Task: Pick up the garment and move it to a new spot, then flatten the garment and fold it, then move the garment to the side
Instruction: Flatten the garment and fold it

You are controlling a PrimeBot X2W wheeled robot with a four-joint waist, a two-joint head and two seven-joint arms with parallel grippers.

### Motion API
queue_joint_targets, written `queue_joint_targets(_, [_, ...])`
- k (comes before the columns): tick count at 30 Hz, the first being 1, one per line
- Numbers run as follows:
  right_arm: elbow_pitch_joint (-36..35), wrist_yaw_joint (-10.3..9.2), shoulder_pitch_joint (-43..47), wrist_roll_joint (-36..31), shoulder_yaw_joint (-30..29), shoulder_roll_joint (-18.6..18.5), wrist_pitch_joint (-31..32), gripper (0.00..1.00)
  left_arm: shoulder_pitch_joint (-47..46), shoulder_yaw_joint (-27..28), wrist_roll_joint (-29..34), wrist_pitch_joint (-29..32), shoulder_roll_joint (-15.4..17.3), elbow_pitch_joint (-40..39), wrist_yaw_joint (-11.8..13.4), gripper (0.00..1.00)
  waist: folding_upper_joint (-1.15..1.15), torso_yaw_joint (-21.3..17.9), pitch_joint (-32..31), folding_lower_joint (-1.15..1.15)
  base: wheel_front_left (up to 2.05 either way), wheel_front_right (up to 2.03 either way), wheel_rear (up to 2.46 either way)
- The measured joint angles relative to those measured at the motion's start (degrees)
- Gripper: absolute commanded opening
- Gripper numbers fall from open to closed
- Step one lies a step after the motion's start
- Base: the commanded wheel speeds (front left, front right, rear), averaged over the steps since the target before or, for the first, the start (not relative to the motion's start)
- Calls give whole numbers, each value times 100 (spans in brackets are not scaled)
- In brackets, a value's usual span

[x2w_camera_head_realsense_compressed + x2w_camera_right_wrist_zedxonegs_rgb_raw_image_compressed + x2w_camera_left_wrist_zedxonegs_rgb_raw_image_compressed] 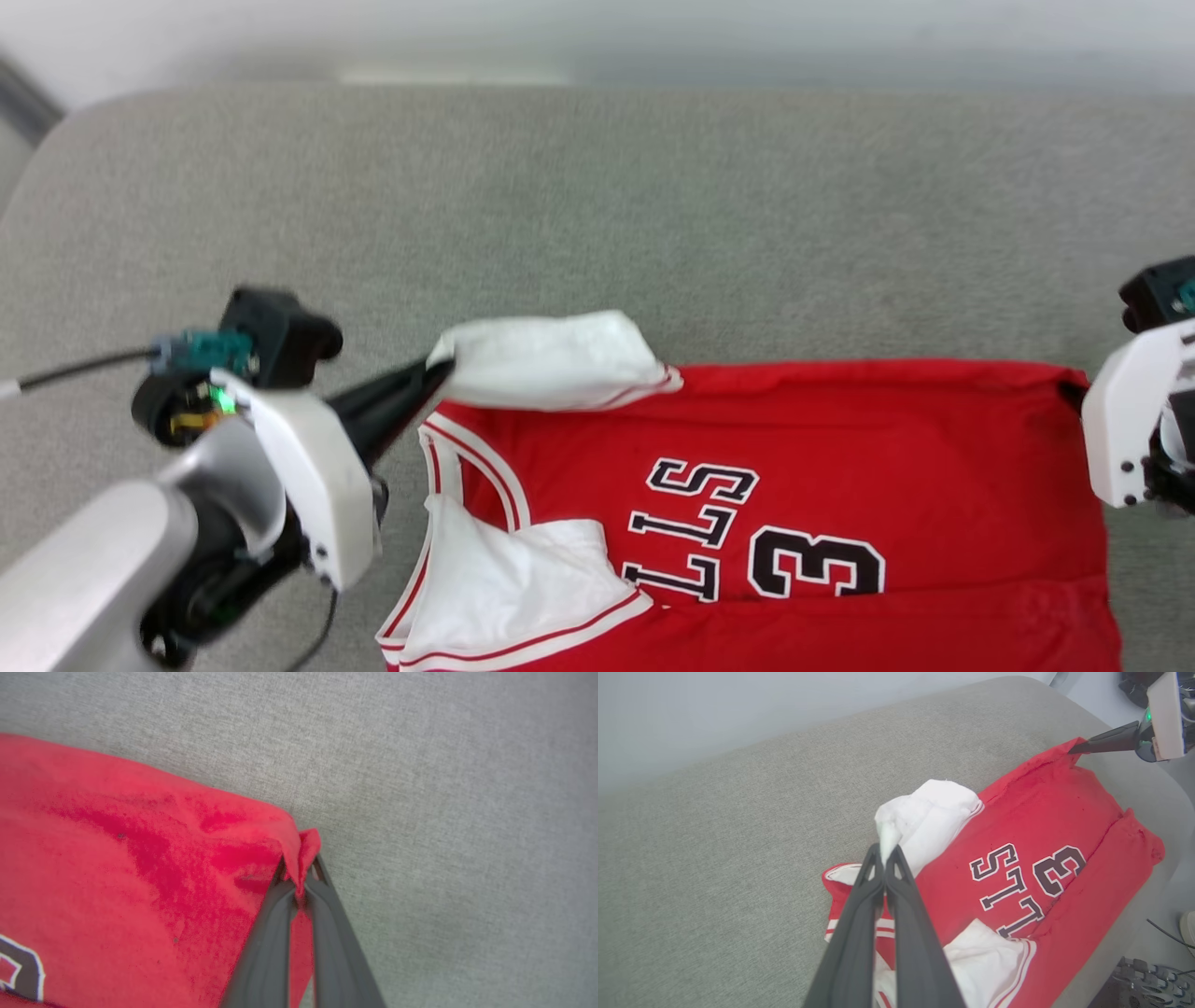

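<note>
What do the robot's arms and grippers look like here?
The left gripper and right gripper each have two long, dark grey, tapering fingers. A white shell covers each wrist, topped by a black housing with a teal connector. The left forearm is silver-grey, with a black cable and a green light.

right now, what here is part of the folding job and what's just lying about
Job: garment; left gripper, shut on its white sleeve; right gripper, shut on a red corner.
Lying about: grey cushion; black cable on the floor.
</note>
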Motion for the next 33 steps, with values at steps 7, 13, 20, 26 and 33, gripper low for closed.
queue_joint_targets(7, [-523,0,893,133,-568,27,-318,0,924,79,-186,-372,294,-325,364,0,0,-124,-508,0,0,0,0])
queue_joint_targets(13, [-1148,0,1818,108,-1070,170,-333,0,1663,105,-409,-566,533,-630,638,0,0,-123,-757,0,0,0,0])
queue_joint_targets(20, [-1703,0,2744,68,-1138,293,-67,0,2429,-32,-552,-775,660,-684,803,0,0,-135,-792,-1,0,0,0])
queue_joint_targets(26, [-1852,0,3022,-56,-1100,198,123,0,2647,-370,-445,-711,610,-303,664,0,0,-129,-747,0,0,0,0])
queue_joint_targets(33, [-1857,0,3110,-188,-831,43,177,0,2636,-700,-192,-620,355,291,495,0,0,-107,-696,0,0,0,0])
